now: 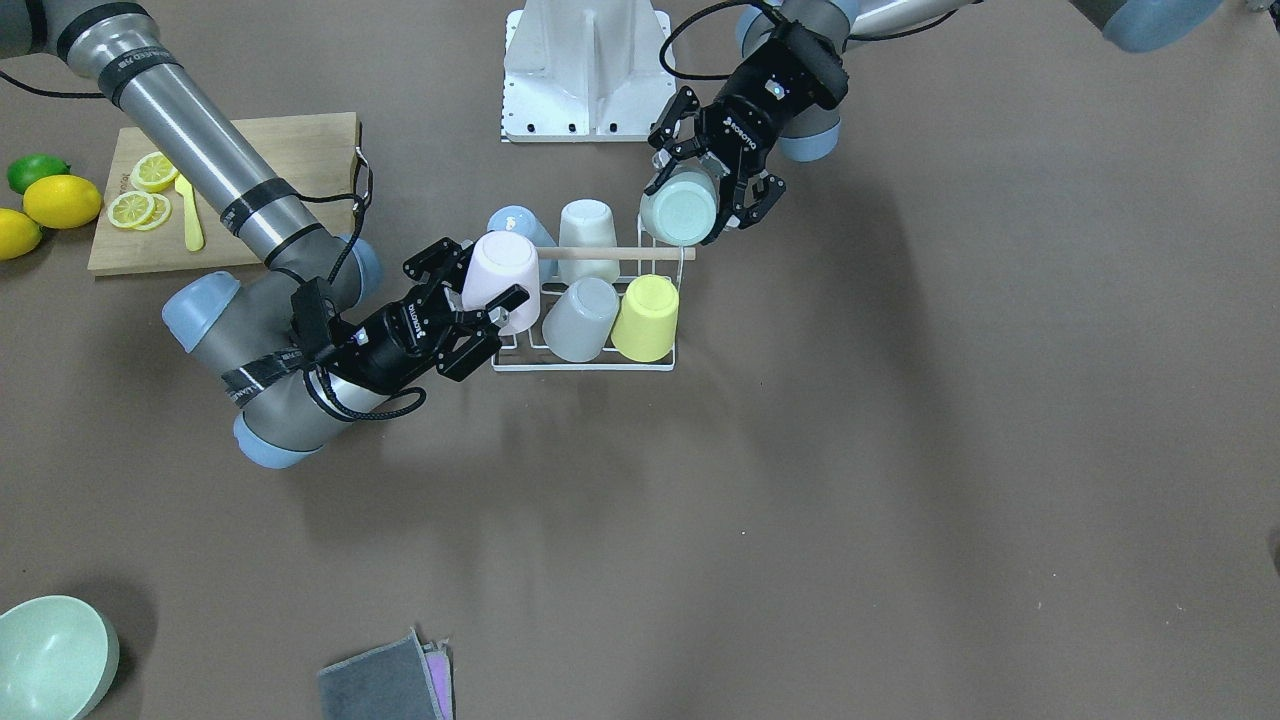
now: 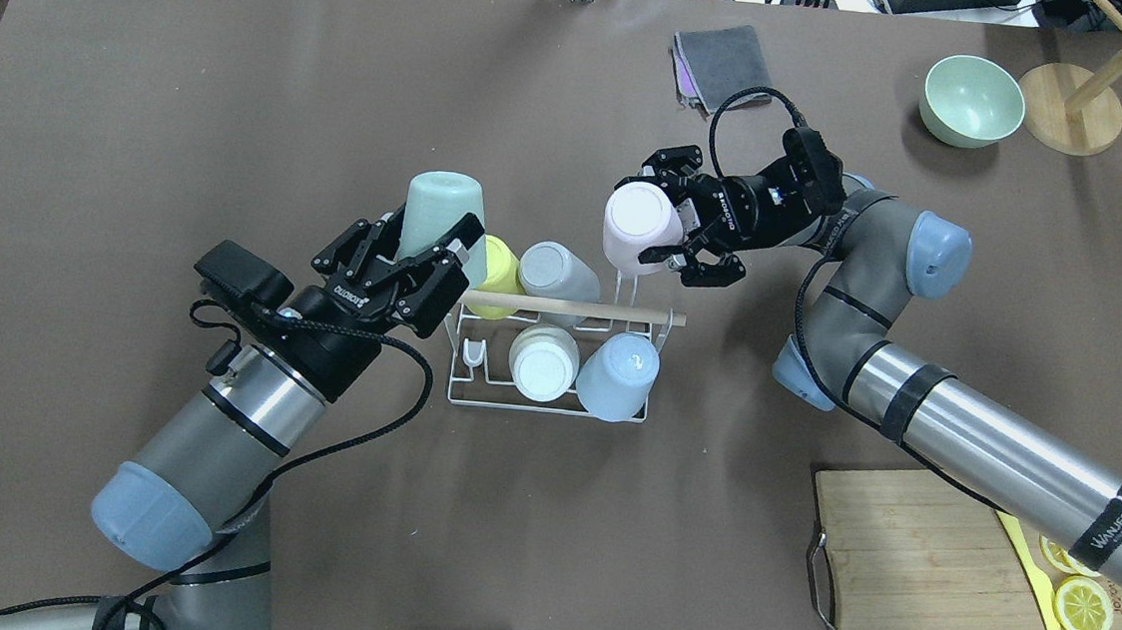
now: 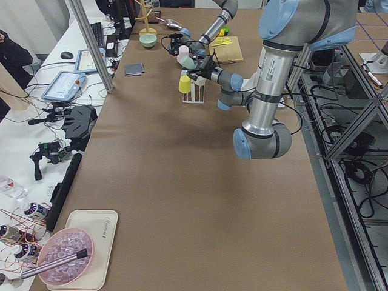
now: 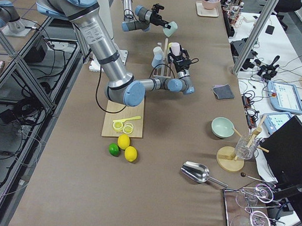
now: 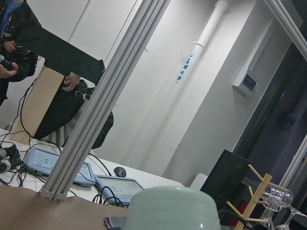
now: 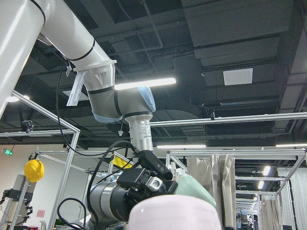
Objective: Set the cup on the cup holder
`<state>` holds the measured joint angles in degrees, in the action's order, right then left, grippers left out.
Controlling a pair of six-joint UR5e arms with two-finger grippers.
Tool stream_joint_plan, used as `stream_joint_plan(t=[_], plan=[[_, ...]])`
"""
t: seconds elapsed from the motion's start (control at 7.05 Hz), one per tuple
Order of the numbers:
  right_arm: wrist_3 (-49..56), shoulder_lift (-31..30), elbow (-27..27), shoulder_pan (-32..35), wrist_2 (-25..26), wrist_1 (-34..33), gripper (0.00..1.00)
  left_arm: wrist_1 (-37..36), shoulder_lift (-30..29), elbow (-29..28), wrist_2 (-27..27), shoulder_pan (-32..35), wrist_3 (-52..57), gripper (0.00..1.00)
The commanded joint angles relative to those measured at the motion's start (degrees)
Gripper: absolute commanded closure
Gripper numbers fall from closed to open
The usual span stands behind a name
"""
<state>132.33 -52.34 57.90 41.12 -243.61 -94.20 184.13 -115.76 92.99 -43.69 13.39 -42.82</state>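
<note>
Right gripper (image 2: pixel 644 217) is clamping a pink plastic cup (image 2: pixel 633 225) over the white wire cup holder's (image 2: pixel 582 308) vacant corner. Left gripper (image 2: pixel 433 231) is clamping a mint cup (image 2: pixel 440 200).

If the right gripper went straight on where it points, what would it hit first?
Probably the mint cup in the left gripper, straight beyond the pink cup the right gripper holds; depth unclear.
</note>
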Motion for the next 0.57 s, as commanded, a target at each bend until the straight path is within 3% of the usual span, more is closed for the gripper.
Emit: stream_joint_plan(t=[0.0,0.43], plan=[[0.04,0.04,-0.15,-0.07,-0.47,-0.02,0.0,0.0,-0.17,-1.31,2.88,-2.22,0.46,1.0],[-0.31,0.39,-0.24,2.02,-1.16,-0.45,0.0,0.53,-0.87,-4.74,3.34,-2.4,0.37,1.0]])
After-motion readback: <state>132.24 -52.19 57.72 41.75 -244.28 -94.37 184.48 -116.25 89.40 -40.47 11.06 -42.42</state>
